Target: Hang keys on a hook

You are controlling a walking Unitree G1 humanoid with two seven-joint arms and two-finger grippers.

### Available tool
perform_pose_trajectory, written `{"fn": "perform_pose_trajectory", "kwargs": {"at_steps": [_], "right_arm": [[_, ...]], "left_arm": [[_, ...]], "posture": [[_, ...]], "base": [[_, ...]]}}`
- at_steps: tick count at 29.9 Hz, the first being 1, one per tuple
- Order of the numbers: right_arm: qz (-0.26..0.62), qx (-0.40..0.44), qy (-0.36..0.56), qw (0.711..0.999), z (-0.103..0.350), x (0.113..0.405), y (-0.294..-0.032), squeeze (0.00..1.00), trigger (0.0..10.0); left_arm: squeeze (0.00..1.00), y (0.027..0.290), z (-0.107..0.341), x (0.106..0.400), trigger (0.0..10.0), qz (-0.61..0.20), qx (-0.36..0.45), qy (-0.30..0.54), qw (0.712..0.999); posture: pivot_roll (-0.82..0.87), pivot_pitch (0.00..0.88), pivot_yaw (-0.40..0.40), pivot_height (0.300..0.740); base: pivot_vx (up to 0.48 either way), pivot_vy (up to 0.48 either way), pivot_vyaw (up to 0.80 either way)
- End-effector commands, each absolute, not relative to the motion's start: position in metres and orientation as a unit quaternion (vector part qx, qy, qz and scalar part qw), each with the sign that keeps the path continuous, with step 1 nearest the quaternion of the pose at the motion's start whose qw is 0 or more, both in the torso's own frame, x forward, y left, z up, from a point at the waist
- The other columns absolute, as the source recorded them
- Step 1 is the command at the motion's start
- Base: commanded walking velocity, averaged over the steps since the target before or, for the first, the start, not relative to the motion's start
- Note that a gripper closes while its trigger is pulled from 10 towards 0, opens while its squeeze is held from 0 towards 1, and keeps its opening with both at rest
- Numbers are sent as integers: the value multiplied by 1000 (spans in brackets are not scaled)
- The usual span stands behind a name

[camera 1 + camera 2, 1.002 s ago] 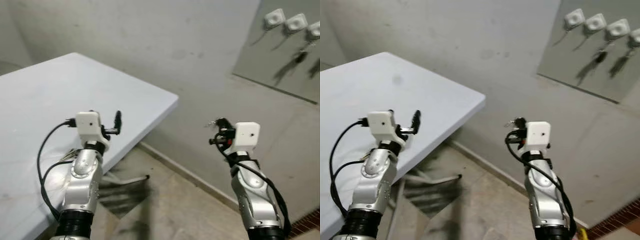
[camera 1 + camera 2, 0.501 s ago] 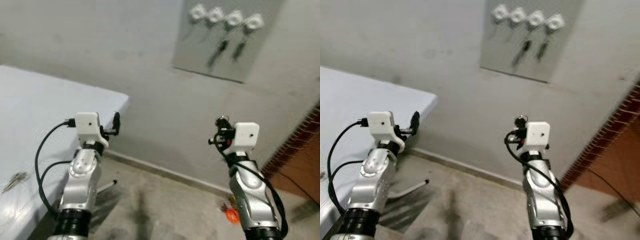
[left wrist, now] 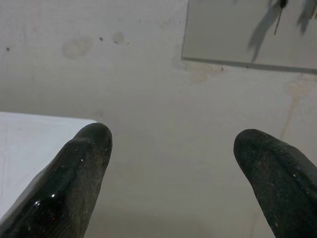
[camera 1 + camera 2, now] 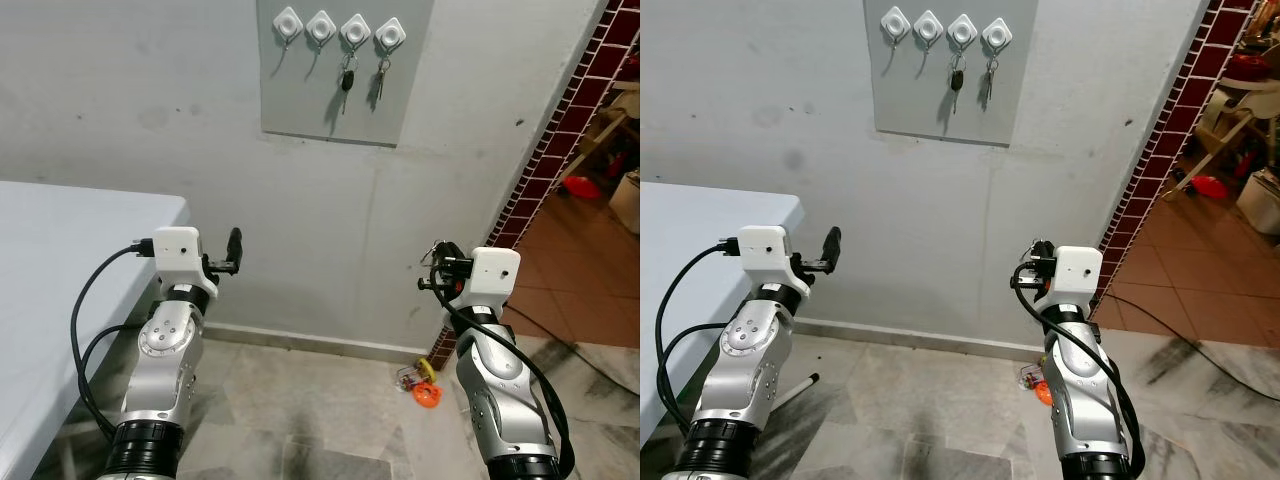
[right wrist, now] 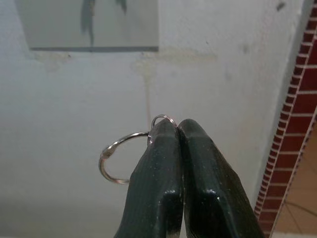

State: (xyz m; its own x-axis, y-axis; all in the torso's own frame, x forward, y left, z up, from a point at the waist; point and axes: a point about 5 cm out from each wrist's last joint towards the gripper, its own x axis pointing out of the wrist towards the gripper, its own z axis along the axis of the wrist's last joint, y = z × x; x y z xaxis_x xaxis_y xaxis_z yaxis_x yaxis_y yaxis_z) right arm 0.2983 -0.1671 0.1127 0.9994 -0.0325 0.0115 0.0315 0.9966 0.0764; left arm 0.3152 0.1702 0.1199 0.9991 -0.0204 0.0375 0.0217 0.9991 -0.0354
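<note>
Key ring (image 5: 121,153) pinched in right end effector (image 5: 177,130), loop sticking sideways.

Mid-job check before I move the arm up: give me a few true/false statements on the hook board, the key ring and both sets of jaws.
1. The right gripper has its jaws shut on the key ring. True.
2. The left gripper has its jaws closed. False: its fingers stand wide apart, holding nothing.
3. The hook board carries four white hooks in a row. True.
4. All four hooks are already taken. False: keys hang from the two on the right; the two left hooks are free.
5. The white table stands under the board. False: it is off to the robot's left.
</note>
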Motion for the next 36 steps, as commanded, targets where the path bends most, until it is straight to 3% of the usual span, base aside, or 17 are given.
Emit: {"fn": "perform_pose_trajectory", "kwargs": {"at_steps": [1,14,26,36], "right_arm": [[-28,52,3,998,113,298,-169,0,10000],[7,92,24,995,116,298,-162,0,10000],[42,72,-4,996,124,295,-158,0,10000],[57,64,-18,996,127,293,-155,0,10000]], "left_arm": [[0,169,123,315,10000,-13,-17,-19,1000],[0,165,122,316,10000,-14,-35,-7,999],[0,165,123,315,10000,-16,-38,-8,999],[0,166,125,315,10000,-16,-42,-13,999]], "posture": [[-15,0,-5,732],[-20,0,-9,732],[-17,0,-13,732],[-15,0,-12,732]], "base": [[0,0,0],[0,0,0],[0,0,0],[304,0,0]]}}
